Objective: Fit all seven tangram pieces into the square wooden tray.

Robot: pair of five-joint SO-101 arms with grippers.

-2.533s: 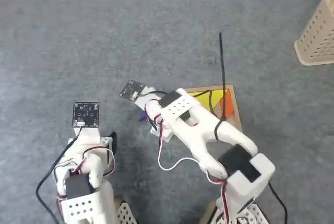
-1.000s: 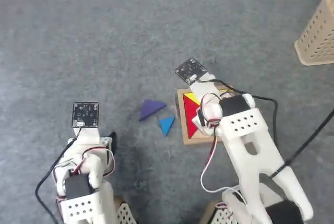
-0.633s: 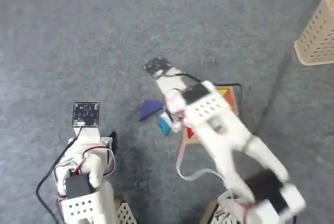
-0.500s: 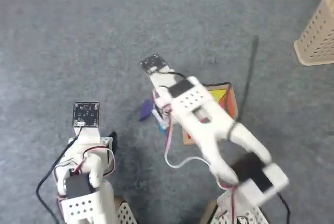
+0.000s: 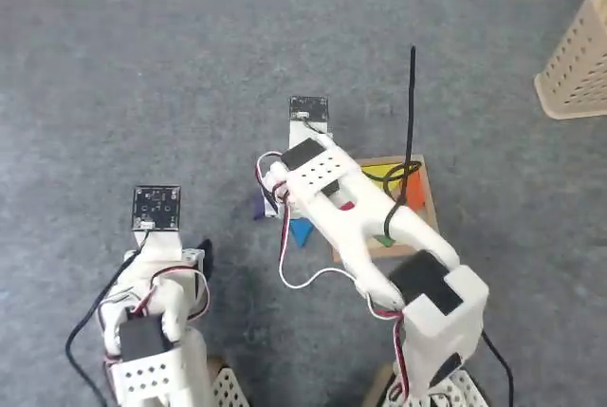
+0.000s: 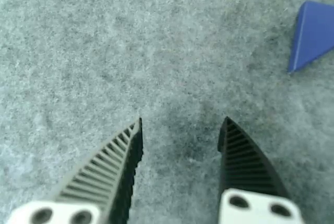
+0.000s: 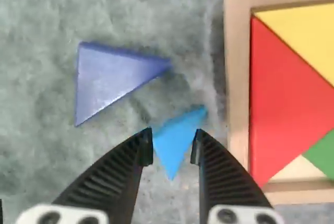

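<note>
My right hand [image 7: 172,136] sits narrow astride the light blue triangle [image 7: 176,130], which lies on the tabletop just beside the tray [image 7: 236,51]. I should close squarely on its edges, then lift.

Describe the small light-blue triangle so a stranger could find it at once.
Find the square wooden tray on the grey carpet. Two loose triangles lie just outside one edge. Yours is the smaller, light-blue triangle nearer the tray, between the tips of the right claw; the dark-blue triangle is bigger and farther out.
</note>
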